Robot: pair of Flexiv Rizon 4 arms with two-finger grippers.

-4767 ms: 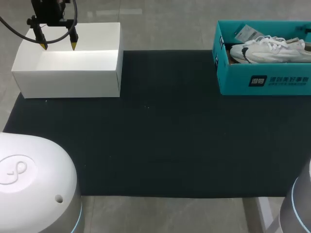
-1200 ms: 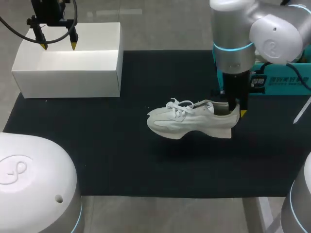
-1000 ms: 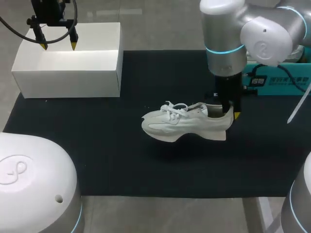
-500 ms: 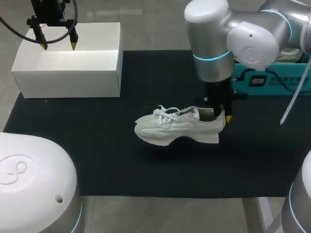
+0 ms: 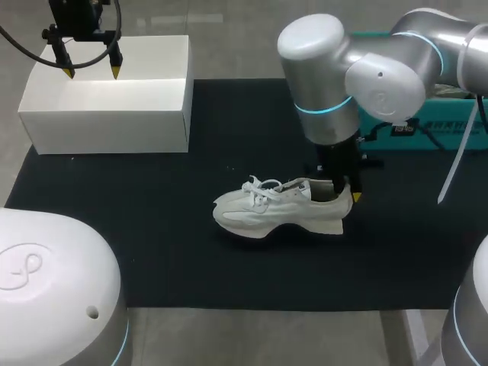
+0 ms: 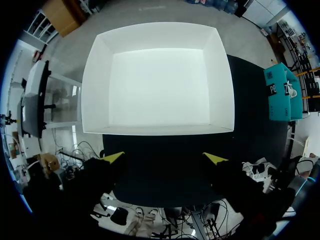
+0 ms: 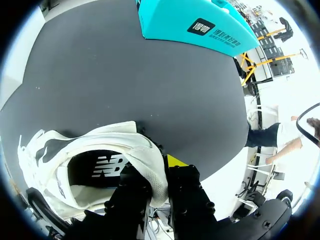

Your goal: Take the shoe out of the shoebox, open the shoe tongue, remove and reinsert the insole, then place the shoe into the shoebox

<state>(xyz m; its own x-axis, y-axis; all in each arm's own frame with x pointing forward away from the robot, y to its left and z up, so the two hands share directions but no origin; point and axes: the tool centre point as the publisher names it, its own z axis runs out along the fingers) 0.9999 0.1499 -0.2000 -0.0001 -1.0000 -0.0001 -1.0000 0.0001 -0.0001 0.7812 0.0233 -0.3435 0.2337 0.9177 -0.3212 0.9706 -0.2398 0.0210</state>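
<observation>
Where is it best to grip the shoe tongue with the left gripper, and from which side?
Probably the free top edge of the tongue, behind the laces, from above. The shoe is upright with its opening facing up, and the right gripper pinches the heel, leaving the toe side free for the left gripper.

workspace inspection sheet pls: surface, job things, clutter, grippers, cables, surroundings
surface: black mat over the grey table.
job's things: white shoe at mid-mat, toe towards the left arm's side; whether it rests on the mat or hangs just above it, cannot tell. Teal shoebox far right, mostly hidden behind the right arm.
clutter: open white box at the far left.
grippers: left gripper open, above the white box; right gripper shut on the shoe's heel collar.
cables: black cable beside the left arm's wrist.
surroundings: nothing seen reaching over the table.
</observation>
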